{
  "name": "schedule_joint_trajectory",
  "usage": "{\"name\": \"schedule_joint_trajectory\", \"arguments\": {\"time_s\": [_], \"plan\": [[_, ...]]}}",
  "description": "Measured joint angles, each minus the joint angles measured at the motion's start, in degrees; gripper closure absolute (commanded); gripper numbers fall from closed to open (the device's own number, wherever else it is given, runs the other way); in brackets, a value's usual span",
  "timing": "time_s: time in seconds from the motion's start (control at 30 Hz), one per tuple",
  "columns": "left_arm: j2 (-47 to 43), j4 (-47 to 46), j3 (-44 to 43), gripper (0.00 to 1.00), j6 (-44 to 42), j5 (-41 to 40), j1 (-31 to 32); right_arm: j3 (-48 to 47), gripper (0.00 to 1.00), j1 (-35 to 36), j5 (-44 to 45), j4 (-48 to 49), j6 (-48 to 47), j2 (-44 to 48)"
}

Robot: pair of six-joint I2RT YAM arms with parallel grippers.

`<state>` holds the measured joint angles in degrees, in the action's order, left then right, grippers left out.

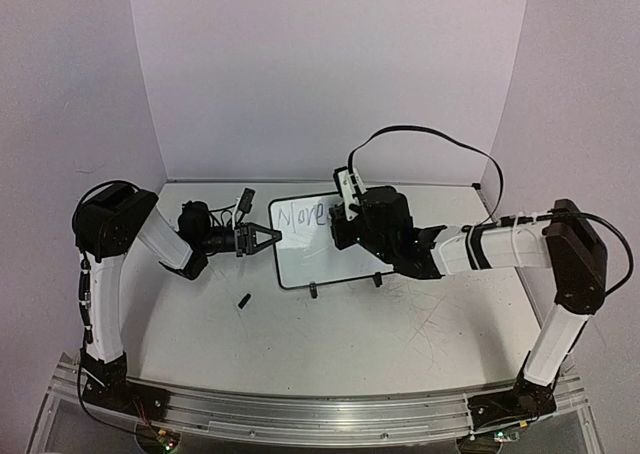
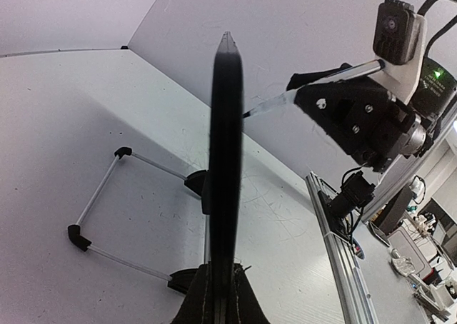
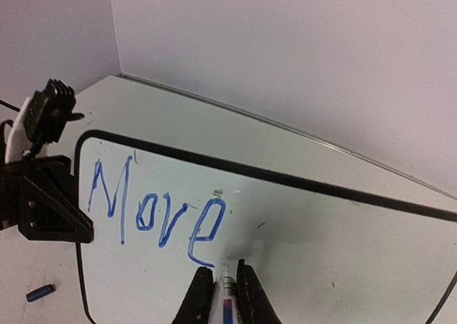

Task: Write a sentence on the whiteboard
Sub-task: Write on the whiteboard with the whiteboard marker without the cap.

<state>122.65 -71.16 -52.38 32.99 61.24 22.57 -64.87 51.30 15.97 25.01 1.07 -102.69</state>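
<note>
Toward the back of the table (image 1: 400, 324), the whiteboard (image 1: 325, 259) leans on its wire stand (image 2: 96, 193), left edge clamped in the left pincer (image 1: 268, 238). The right pincer (image 3: 224, 270) grips a marker (image 3: 224, 288), tip beneath the sentence (image 3: 157, 210), which reads only "Move".

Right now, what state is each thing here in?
whiteboard, propped on its stand, left edge clamped.
sentence, only "Move" written.
marker, uncapped, tip at the board.
blue cap, loose on the table.
left gripper, shut on whiteboard.
right gripper, shut on marker.
</note>
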Motion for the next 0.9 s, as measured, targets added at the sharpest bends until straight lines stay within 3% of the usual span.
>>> {"name": "schedule_joint_trajectory", "arguments": {"time_s": [0.33,0.9], "plan": [[-0.94,0.25,0.79,1.00,-0.86,0.04,0.00,4.62,1.00,-0.62,-8.29,6.96,-2.68,6.95],[-5.63,11.36,1.22,1.00,-8.56,-3.07,0.38,7.62,1.00,-3.18,-7.61,2.20,-6.26,11.21]]}}
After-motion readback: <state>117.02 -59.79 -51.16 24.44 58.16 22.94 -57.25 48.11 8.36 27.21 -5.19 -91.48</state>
